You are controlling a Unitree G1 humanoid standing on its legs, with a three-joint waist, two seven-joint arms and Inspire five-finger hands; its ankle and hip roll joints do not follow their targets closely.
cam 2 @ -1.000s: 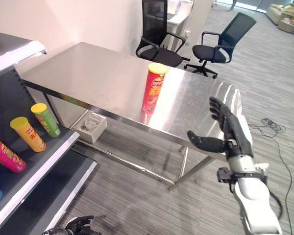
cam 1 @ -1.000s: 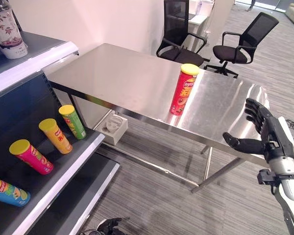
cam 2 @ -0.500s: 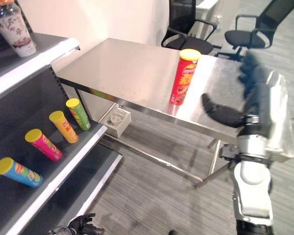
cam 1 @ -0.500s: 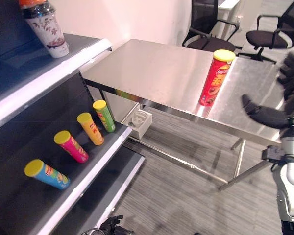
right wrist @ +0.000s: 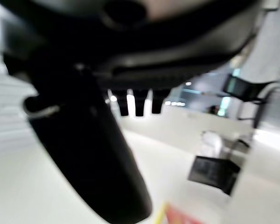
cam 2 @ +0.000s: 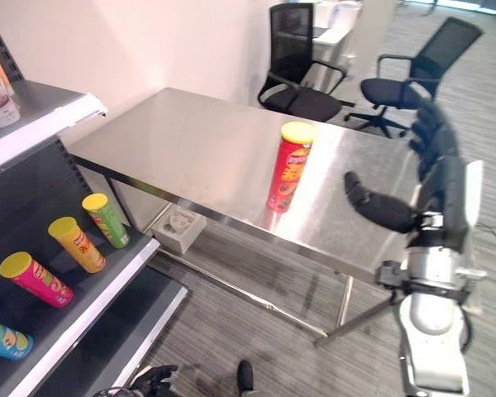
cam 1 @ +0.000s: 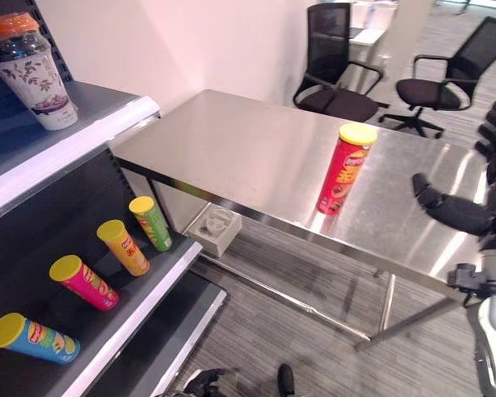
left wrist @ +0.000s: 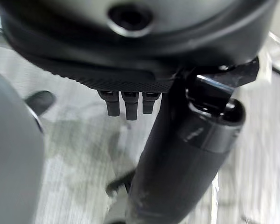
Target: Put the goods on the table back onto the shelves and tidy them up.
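The camera has swung since half a second ago, so the whole scene sits differently in frame; the red chip can (cam 1: 344,169) stands as before, upright near the front edge of the steel table (cam 1: 231,149), right of centre. At the right edge the right hand (cam 2: 422,190) is raised beside the can, apart from it, fingers straight, thumb spread, holding nothing. On the shelf (cam 1: 140,289) at lower left stand four cans: green (cam 1: 151,222), orange (cam 1: 123,246), pink (cam 1: 83,282) and blue (cam 1: 33,338). The left hand (left wrist: 130,65) hangs over the floor, fingers relaxed.

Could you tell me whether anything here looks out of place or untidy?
The red chip can stands alone on the steel table, away from the shelf. The four cans on the lower shelf stand upright. The open right hand holds nothing.
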